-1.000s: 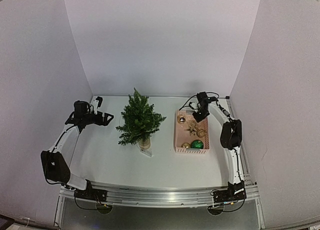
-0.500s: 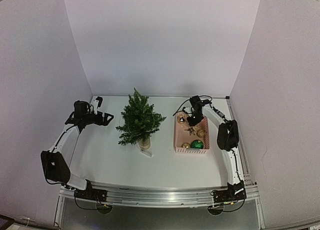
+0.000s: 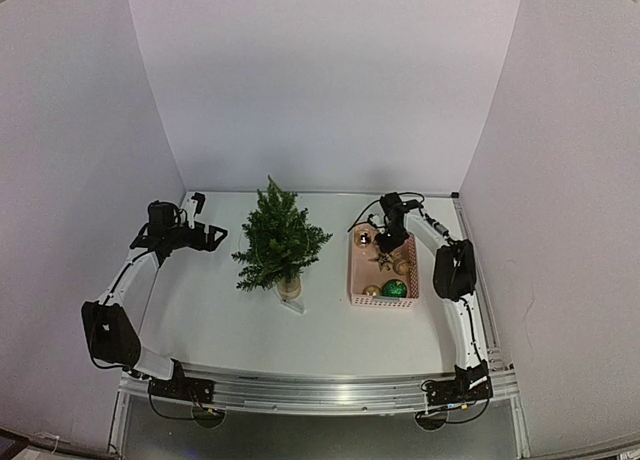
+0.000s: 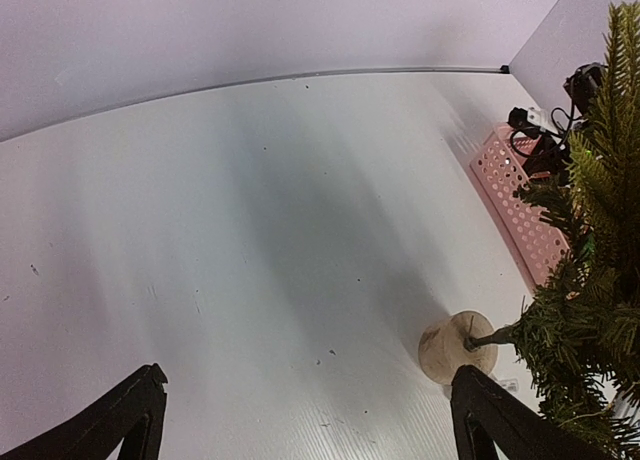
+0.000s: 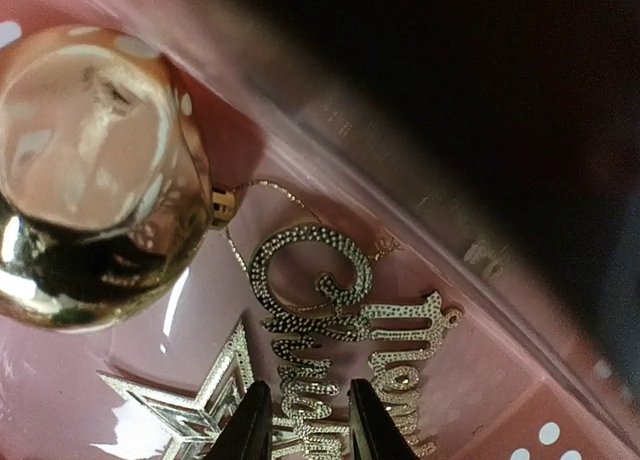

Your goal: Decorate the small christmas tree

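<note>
The small christmas tree point(image 3: 278, 238) stands upright mid-table on a pale round base point(image 4: 455, 347), with bare green branches point(image 4: 590, 230). My left gripper point(image 3: 210, 238) hovers left of it, wide open and holding nothing; its gripper point(image 4: 310, 380) frames bare table. My right gripper point(image 3: 385, 242) reaches down into the far end of the pink basket point(image 3: 352, 270). In the right wrist view the gripper point(image 5: 310, 405) stands slightly open, its tips straddling a glittery gold "Merry Christmas" ornament point(image 5: 340, 320) lying on the basket floor. A shiny gold ball point(image 5: 90, 180) lies beside it.
The basket also holds a green ball point(image 3: 394, 288), more gold balls point(image 3: 371, 291) and a silver star point(image 5: 200, 395). The basket's pink wall point(image 5: 450, 230) runs close past the right fingers. White walls enclose the table on three sides.
My right arm swung left from the basket's far right corner and lowered into the basket. Its jaws went from shut to slightly apart. The left arm stayed still.
</note>
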### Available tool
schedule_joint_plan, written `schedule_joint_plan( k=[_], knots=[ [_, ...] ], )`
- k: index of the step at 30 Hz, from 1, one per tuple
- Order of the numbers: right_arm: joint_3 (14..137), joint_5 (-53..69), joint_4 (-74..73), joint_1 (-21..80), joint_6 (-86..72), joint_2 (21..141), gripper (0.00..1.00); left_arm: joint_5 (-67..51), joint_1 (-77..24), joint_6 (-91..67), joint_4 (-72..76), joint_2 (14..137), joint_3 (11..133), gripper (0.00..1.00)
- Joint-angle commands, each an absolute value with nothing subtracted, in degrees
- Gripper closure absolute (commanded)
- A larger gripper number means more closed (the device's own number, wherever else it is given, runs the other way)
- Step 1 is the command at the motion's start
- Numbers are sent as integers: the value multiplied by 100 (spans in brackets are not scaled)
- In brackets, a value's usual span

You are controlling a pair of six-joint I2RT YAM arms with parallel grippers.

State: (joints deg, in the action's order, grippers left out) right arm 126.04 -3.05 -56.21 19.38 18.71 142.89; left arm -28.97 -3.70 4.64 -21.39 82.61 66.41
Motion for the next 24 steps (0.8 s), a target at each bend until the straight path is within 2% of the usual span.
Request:
schedule_joint_plan(
  k=[1, 14, 24],
  knots=[
    [12820, -343, -5685, 1940, 1819, 14530, 74, -3008, -360, 545, -1941, 8271, 6905, 1],
    [12659, -291, -5689, 1927, 1780, 14632, 75, -2993, -360, 545, -1954, 8254, 6909, 1],
    [11897, -277, -4758, 1941, 1360, 13729, 75, -3050, -356, 495, -1831, 8252, 6852, 2]
  ],
)
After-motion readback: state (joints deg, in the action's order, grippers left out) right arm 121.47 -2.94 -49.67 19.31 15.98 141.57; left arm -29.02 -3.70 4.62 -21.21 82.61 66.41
